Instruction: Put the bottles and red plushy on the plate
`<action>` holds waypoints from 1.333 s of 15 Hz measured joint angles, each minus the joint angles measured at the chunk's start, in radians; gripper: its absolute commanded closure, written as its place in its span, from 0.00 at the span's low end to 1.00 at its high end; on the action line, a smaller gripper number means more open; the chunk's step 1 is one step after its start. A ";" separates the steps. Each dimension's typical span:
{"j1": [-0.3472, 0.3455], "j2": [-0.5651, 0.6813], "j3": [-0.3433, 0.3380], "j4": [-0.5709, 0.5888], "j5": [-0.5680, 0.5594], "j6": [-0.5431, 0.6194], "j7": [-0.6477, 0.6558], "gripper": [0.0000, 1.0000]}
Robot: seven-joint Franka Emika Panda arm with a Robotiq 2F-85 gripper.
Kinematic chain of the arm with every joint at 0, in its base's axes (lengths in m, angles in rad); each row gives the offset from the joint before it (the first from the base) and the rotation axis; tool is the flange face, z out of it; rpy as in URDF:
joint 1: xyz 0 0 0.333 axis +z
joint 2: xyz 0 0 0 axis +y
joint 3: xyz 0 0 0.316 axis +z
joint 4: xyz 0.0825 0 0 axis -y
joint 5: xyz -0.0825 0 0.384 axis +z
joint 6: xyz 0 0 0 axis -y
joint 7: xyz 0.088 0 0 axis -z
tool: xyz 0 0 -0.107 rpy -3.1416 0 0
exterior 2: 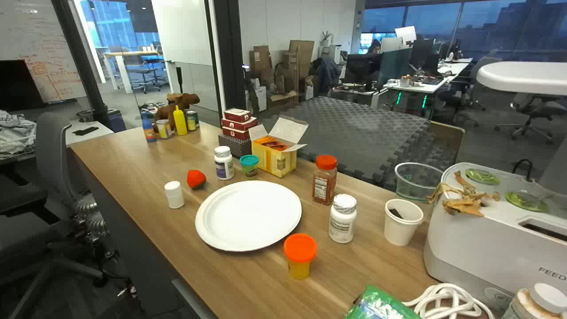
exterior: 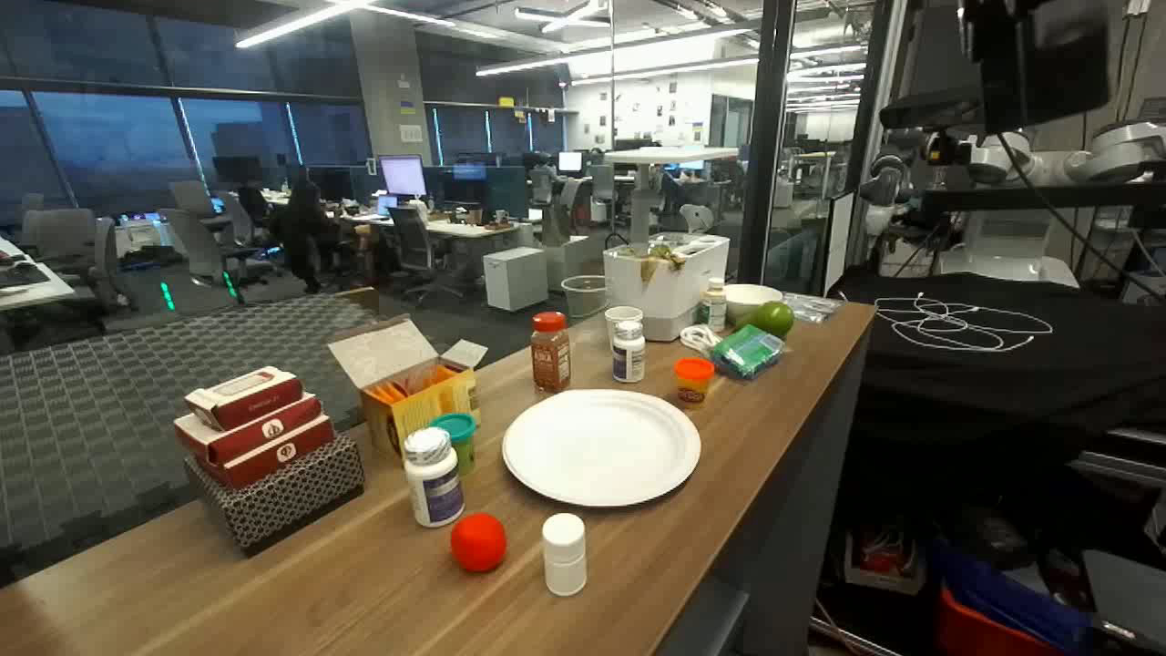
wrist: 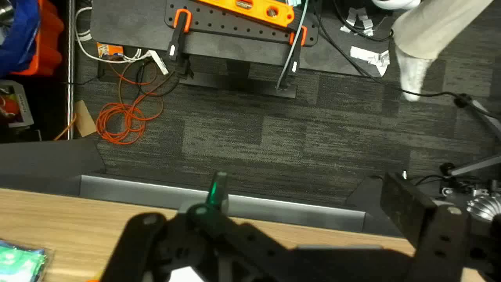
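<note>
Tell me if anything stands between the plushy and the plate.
Nothing visible does: in both exterior views, only tabletop shows between plushy and plate. A plain white bottle and a purple-labelled bottle stand on either side of the plushy, off that line.

FEED, as I read it remotely, on the white machine [exterior 2: 496, 243] in an exterior view, white round emblems [exterior: 273, 428] on red boxes [exterior: 239, 440], print on the red-capped bottle [exterior 2: 324, 184] too small for me, orange handwriting [exterior 2: 42, 71] on whiteboard [exterior 2: 44, 48] illegible
</note>
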 measured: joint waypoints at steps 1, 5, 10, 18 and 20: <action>0.000 -0.001 0.000 0.004 0.000 0.000 0.000 0.00; 0.000 -0.006 0.000 0.007 0.000 0.000 0.000 0.00; 0.000 -0.006 0.000 0.007 0.000 0.000 0.000 0.00; 0.002 0.026 0.002 0.024 -0.004 0.008 -0.025 0.00; 0.007 0.062 0.007 0.052 -0.005 0.031 -0.041 0.00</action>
